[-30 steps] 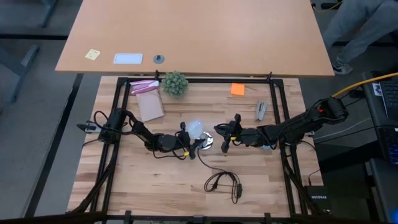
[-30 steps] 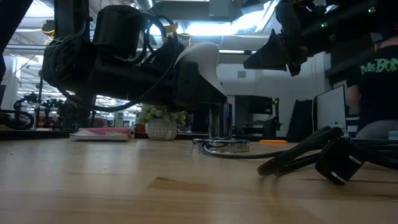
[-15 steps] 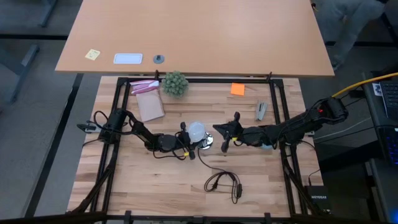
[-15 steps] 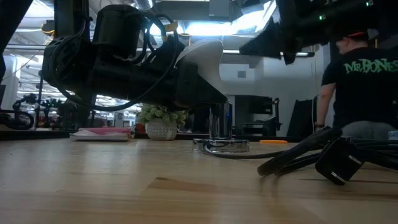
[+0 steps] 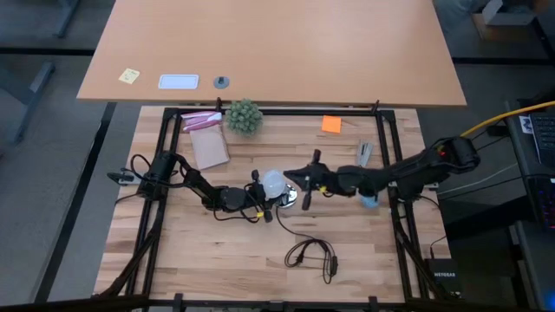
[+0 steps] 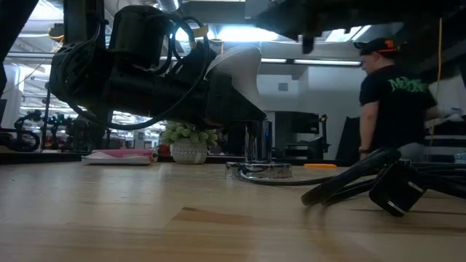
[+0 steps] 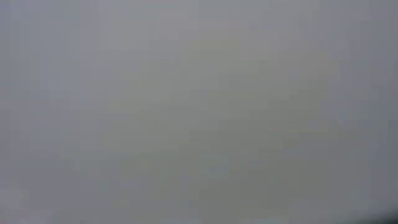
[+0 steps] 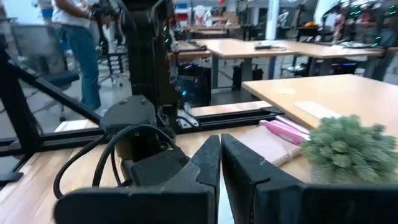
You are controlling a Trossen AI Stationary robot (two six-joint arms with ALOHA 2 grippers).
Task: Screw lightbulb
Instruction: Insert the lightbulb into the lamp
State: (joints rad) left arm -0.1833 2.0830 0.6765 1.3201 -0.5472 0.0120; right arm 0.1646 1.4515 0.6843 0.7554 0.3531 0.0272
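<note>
One pale wooden worktop [image 5: 208, 260], two dark arms. Left gripper [image 5: 263, 198] low at centre, fingers closed tight on the one small white frosted lightbulb [image 5: 273, 181]; low view shows the lightbulb [image 6: 244, 69] held tilted above the one round silvery socket disc [image 6: 263, 169] with black cord. Right gripper [image 5: 302, 182] just right of the lightbulb, raised off the worktop, fingers [image 8: 208, 162] pressed together, holding nothing. At the back: one pink-edged notebook [image 5: 205, 139], one small green potted plant [image 5: 244, 115], one orange sticky note [image 5: 330, 124]. One person [image 6: 393, 102] in a black shirt stands beyond.
</note>
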